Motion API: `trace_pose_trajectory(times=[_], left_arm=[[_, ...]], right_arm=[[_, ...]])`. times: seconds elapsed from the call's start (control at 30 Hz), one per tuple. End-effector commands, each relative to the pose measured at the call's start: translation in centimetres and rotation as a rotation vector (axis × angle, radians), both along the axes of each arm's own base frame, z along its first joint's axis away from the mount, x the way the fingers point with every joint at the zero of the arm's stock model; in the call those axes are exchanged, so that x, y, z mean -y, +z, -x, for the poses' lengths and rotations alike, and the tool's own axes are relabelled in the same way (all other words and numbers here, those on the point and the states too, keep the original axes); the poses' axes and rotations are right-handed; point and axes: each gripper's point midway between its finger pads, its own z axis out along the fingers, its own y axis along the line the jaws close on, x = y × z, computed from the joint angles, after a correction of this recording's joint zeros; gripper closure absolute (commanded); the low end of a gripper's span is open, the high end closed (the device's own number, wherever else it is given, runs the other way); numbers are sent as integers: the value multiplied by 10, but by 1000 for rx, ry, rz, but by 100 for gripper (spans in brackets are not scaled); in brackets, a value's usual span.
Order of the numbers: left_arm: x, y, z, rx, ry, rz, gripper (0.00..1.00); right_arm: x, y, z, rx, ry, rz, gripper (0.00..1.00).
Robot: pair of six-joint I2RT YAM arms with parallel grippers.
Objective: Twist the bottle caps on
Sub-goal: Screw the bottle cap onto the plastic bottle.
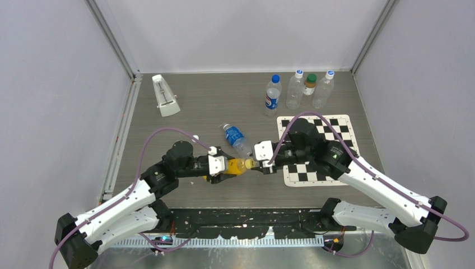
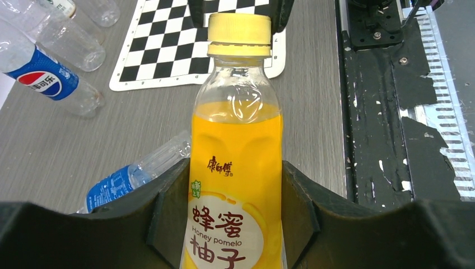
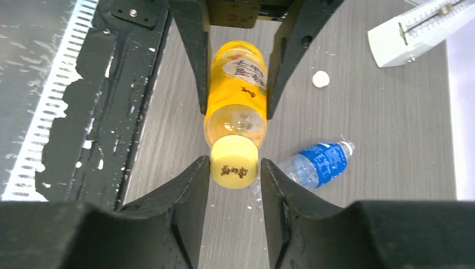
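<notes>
Yellow cap (image 3: 234, 170): round, ribbed, dark characters printed on top; seated on the neck of the orange juice bottle (image 3: 235, 106), turned sideways, pinched between the fingers of the right gripper (image 3: 235, 168). White cap (image 3: 320, 79): loose, flat on the table, well apart from the yellow one. Blue cap (image 1: 275, 78): atop the upright Pepsi bottle (image 1: 272, 98) at the far edge.

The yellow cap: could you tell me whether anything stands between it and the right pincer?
Nothing visible does. The right pincer grips the yellow cap from both sides, on the honey pomelo bottle held by the left pincer.
</notes>
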Motion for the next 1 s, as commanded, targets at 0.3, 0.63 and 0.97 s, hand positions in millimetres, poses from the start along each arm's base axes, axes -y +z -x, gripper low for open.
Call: trace_pose_trajectory(times=[0.3, 0.63, 0.97], left_arm=[[1, 37, 0, 83, -3, 92, 100], [-4, 48, -12, 157, 72, 134, 100], [-14, 51, -27, 200, 176, 149, 100]], right_arm=[[-22, 0, 4, -330, -119, -52, 93], [-42, -1, -25, -1017, -664, -309, 99], [-35, 9, -42, -1072, -784, -439, 76]])
